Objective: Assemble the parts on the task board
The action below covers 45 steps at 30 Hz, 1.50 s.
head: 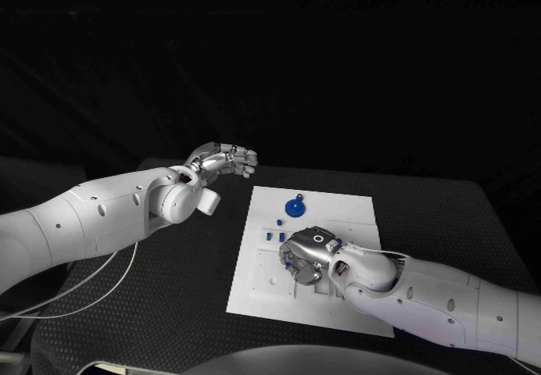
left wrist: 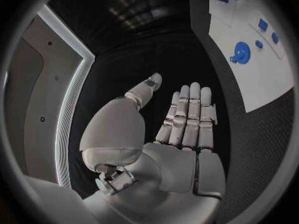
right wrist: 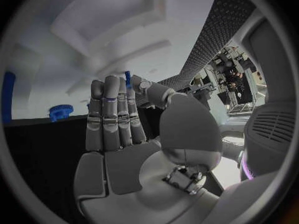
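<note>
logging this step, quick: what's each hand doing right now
Left hand: open, fingers straight, holding nothing, off the task board.
Right hand: over the board, pinching a small blue part at its fingertips.

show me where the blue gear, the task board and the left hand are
blue gear (head: 294, 208), head view, on the round face of the gear
task board (head: 342, 205), head view, on a bare white patch near its far edge
left hand (head: 229, 160), head view, on the middle of the silver hand

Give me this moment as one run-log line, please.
left hand: open, off board, holds nothing | right hand: over task board, pinches small blue part | blue gear: lies on board
</note>
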### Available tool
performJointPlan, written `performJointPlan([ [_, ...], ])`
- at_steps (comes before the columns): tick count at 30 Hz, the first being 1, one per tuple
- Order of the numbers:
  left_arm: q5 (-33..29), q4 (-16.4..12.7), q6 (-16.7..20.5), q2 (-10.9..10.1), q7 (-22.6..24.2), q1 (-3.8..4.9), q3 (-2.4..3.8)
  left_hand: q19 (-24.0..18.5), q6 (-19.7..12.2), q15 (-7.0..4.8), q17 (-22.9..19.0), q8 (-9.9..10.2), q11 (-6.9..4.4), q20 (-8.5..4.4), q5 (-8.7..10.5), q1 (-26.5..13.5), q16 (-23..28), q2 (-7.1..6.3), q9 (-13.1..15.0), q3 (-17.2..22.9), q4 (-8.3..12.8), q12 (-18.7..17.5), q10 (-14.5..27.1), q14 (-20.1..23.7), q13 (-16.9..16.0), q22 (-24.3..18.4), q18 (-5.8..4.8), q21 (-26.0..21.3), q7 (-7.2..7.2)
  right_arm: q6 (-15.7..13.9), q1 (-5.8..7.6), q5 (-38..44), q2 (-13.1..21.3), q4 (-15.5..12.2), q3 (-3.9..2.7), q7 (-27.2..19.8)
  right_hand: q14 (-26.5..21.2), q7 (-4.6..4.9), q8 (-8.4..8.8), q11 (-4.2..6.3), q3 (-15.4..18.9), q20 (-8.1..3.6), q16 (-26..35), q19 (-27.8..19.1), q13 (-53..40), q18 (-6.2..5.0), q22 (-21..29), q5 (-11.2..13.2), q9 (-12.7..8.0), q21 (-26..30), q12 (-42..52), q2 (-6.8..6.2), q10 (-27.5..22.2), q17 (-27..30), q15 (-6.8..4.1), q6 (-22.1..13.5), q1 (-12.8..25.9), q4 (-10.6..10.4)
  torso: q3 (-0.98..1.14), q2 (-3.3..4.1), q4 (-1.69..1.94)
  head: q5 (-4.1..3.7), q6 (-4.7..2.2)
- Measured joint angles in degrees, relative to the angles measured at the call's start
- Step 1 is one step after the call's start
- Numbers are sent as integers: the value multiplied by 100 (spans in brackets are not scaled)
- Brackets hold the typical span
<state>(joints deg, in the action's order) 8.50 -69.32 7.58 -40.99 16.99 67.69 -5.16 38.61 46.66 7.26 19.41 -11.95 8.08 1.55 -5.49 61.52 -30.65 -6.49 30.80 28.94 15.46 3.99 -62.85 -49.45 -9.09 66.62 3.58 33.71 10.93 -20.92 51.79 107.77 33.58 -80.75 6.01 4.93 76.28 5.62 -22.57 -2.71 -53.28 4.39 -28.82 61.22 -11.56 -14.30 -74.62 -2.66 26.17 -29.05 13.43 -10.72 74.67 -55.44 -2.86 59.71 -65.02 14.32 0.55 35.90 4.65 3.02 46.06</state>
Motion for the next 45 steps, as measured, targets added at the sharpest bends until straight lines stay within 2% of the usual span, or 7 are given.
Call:
performJointPlan([
  [24, -2, -18, -2, -5, -9, 0, 0, 0, 0, 0, 17, 0, 0, 0, 0, 0, 22, 0, -4, 0, 0, 0, 0, 0, 16, 5, -8, -23, 0, 261, 32, 198, -17, -83, 47, 169, -2, 21, 47, 17, 1, 2, 0, -2, -23, -23, -18, -47, -8, 1, -69, 0, 16, 0, 2, 2, 0, 0, -3, -4, -3, -45, -9],
  [26, -2, -18, -3, -6, -11, 0, 0, 0, 0, 0, 22, 0, 0, 0, 0, 0, 22, 0, -9, 0, 0, 0, 0, 0, 17, 9, -8, -23, 0, 256, 32, 192, -17, -83, 48, 175, -2, 21, 48, 1, 1, 13, 0, -13, -58, -22, -19, -70, -11, 1, -107, -51, 0, 14, 2, 2, 51, 0, -2, -5, -3, -52, -4],
  [29, -3, -17, -4, -6, -14, 0, 0, 0, -4, 0, 26, 0, 0, 0, 0, 0, 22, 0, -11, 0, 0, 0, 0, 0, 22, 10, -11, -23, 4, 240, 30, 175, -17, -80, 52, 180, -52, 112, 128, -89, 23, 52, 0, -53, -38, -24, -29, -90, -37, 1, -205, -185, -110, 74, 52, -91, 186, -62, -1, -5, -4, -58, -5],
  [33, -3, -16, -5, -14, -18, 1, 0, 0, -21, 0, 32, 0, 0, 0, 0, 0, 34, 0, -12, -15, -15, 0, 0, 0, 24, 9, -16, -23, 21, 198, 21, 133, 25, -89, 65, 181, -111, 172, 239, -157, 90, 105, 70, -107, 5, -32, -35, -89, -87, 27, -350, -487, -265, 164, 104, -293, 287, -220, 2, -6, -4, -64, -15],
  [35, -3, -13, -5, -19, -21, 1, 0, 0, -21, 0, 33, 0, 0, 0, 0, 0, 48, 0, -17, -15, -15, 0, 0, 0, 24, 9, -19, -23, 21, 160, 15, 98, 64, -109, 73, 181, -158, 246, 330, -205, 223, 122, 70, -166, 41, -31, -38, -67, -119, 44, -475, -568, -452, 210, 131, -453, 357, -247, 3, -6, -4, -72, -18],
  [40, -3, 0, -6, -20, -27, 1, 0, 0, -21, 0, 35, 0, 0, 0, 0, 0, 49, 0, -17, -15, -15, 0, 0, 0, 31, 10, -22, -46, 21, 81, 17, 29, 198, -203, 84, 173, -160, 413, 511, -344, 645, 123, 63, -167, 167, 11, -48, -67, -208, 45, -726, -657, -851, 245, 220, -801, 449, -74, 3, -6, -6, -82, -20],
  [45, -3, 33, -7, -22, -30, 1, 0, 0, -21, 0, 38, 0, 0, 0, 0, 0, 49, 0, -17, -15, -15, 0, 0, 0, 31, 15, -23, -46, 21, -17, 148, -50, 362, -393, 79, 160, -176, 449, 512, -384, 867, 123, -3, -167, 220, 16, -43, -67, -228, 45, -774, -651, -916, 248, 236, -879, 511, 35, 3, -6, -7, -90, -26],
])
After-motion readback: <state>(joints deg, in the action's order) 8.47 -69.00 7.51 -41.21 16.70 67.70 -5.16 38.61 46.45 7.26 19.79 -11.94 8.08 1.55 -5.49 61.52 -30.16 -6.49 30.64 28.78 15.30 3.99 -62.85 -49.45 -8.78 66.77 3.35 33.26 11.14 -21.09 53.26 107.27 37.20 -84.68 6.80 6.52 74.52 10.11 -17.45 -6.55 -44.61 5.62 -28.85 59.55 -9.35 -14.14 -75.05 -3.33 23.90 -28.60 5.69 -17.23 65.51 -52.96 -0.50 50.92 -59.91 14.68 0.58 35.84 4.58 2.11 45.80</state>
